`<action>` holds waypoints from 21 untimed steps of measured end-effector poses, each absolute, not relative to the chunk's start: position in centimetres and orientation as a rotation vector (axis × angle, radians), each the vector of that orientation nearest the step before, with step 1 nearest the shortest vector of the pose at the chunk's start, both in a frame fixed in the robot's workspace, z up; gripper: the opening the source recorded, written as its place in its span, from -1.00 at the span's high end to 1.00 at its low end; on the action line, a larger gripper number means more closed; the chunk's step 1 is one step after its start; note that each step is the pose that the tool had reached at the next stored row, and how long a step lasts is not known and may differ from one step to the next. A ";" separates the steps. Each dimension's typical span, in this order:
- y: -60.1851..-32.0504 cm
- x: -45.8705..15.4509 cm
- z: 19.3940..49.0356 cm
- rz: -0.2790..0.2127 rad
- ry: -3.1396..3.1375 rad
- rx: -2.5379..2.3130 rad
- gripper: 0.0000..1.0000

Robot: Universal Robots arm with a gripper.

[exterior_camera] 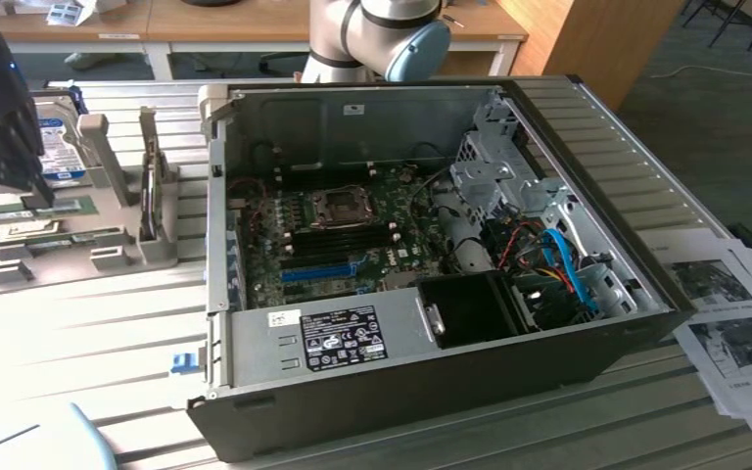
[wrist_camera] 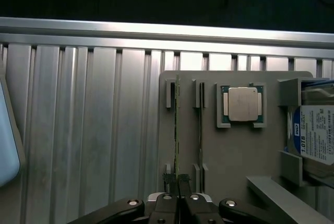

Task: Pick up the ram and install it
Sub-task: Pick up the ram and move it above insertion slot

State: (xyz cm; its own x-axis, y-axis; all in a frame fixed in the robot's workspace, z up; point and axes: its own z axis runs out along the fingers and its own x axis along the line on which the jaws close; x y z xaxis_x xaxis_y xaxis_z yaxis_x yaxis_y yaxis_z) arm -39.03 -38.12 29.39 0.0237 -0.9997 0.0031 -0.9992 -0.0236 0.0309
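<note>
On a slatted aluminium bench [wrist_camera: 78, 130], the gripper [wrist_camera: 177, 178] pinches one end of the ram [wrist_camera: 177, 119], which hangs edgewise above its grey holder [wrist_camera: 235, 151].

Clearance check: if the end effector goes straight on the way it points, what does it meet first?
The grey holder, beneath the lifted ram. The end effector looks closed on the ram, though depth is unclear.
</note>
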 end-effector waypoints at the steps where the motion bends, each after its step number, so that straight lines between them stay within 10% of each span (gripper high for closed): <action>1: -38.1 -39.0 29.5 -0.030 -2.178 2.230 0.78; 21: -38.1 -39.0 31.6 -0.030 -2.178 2.230 0.78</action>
State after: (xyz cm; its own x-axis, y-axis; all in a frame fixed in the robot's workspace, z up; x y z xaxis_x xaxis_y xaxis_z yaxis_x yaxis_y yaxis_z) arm -39.01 -38.13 31.61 0.0237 -0.9997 0.0032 -0.9992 -0.0236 0.0309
